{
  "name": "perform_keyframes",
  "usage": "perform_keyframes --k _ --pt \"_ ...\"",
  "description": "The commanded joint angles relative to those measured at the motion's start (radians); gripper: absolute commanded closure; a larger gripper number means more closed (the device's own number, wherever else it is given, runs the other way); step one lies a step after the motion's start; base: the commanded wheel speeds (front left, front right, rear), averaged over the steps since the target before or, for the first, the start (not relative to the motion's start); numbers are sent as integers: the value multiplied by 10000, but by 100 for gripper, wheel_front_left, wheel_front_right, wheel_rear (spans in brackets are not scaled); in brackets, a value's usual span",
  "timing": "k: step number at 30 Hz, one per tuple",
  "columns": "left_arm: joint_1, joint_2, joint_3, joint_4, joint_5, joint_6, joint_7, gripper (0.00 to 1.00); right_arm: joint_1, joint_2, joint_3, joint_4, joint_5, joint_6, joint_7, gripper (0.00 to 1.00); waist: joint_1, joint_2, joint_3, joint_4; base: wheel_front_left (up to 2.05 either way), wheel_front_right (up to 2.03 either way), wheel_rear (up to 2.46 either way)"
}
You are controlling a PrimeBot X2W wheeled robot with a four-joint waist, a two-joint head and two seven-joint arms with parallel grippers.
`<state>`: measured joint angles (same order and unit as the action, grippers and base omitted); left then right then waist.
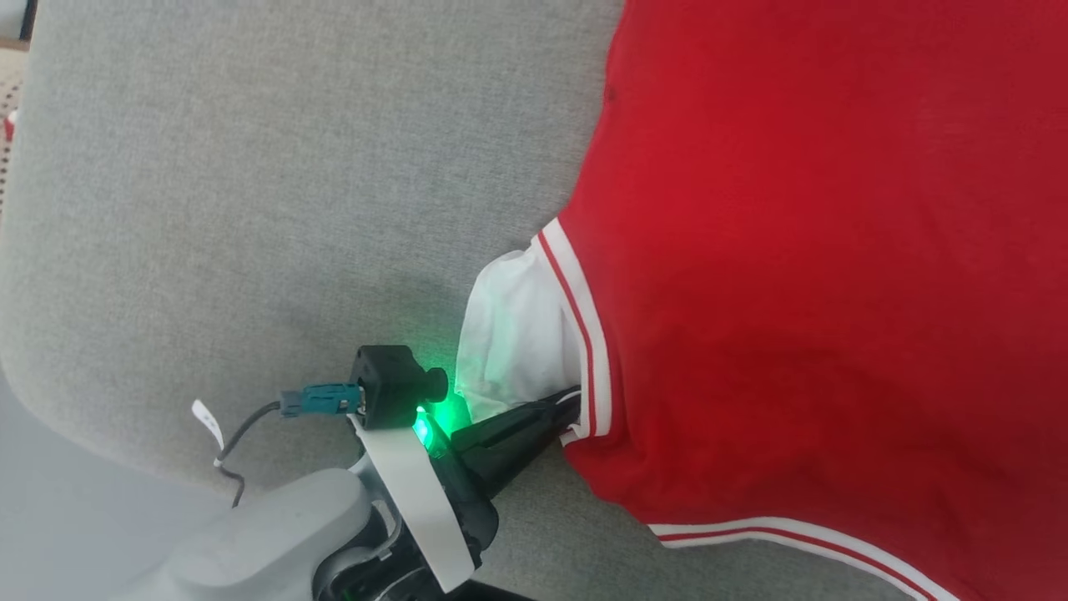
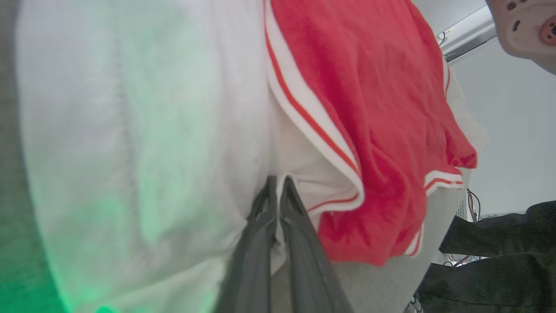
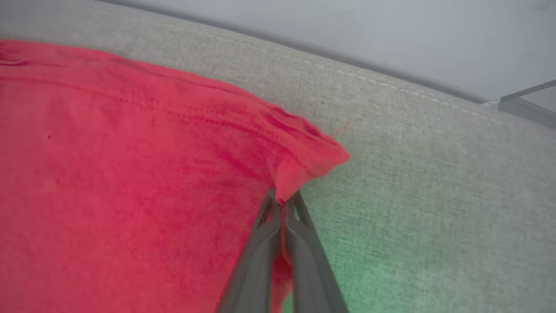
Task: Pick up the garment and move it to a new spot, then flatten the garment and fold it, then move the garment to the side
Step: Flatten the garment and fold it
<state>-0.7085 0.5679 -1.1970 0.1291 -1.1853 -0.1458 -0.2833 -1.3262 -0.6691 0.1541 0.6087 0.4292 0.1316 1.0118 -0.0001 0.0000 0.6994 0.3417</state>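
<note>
- left gripper point(image 2: 278, 184): both dark fingers are pressed together with a bit of white cloth pinched between the tips, so it's clamped on the garment point(image 2: 373, 113), right where the white sleeve point(image 2: 130, 130) meets the striped trim point(image 2: 304, 113)
- same grip from the head view: the left gripper point(image 1: 570, 402) pokes in under the trim point(image 1: 588, 334) at the armhole, with the sleeve point(image 1: 513, 334) bunched up just beside it
- right gripper point(image 3: 282, 199): fingers squeezed shut too, with red fabric caught between them. It has a corner of the garment point(image 3: 108, 182) by the stitched hem, and that corner is puckered up off the surface
- the garment point(image 1: 818, 250) lies spread over the right side of the head view, plain red side up. I can't see any lettering
- green light point(image 1: 425, 427) on the left wrist tints the sleeve and the cushion
- wrist camera point(image 1: 390, 386) with a teal plug point(image 1: 321, 399) and a thin cable sits on the pale forearm point(image 1: 275, 534)
- the surface is a grey woven cushion point(image 1: 250, 167) with a rounded edge; a stitched seam runs along its edge point(image 3: 391, 87) in the right wrist view
- past the cushion there's a pale grey wall or floor point(image 3: 391, 26), hard to say which
- left wrist view also catches a pale wall point(image 2: 512, 130), some dark fabric point(image 2: 499, 261) low right, and loose wires point(image 2: 473, 200)
</note>
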Motion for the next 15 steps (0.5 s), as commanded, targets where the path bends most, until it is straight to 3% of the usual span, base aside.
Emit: perform_keyframes --k 1,7,15 --pt "-171 -782 107 809 -175 276 345 100 282 -57 56 -46 116 -19 -65 100 1 0 -232 -166 0 0 0" --pt "372 -253 904 726 82 275 254 100 1724 -589 810 -1226 1587 -19 -599 100 1 0 -1150 -733 0 0 0" --pt "1747 314 1824 360 337 189 205 100 5250 -1477 1045 -4036 3412 -17 -1289 100 1 0 -2344 -1546 0 0 0"
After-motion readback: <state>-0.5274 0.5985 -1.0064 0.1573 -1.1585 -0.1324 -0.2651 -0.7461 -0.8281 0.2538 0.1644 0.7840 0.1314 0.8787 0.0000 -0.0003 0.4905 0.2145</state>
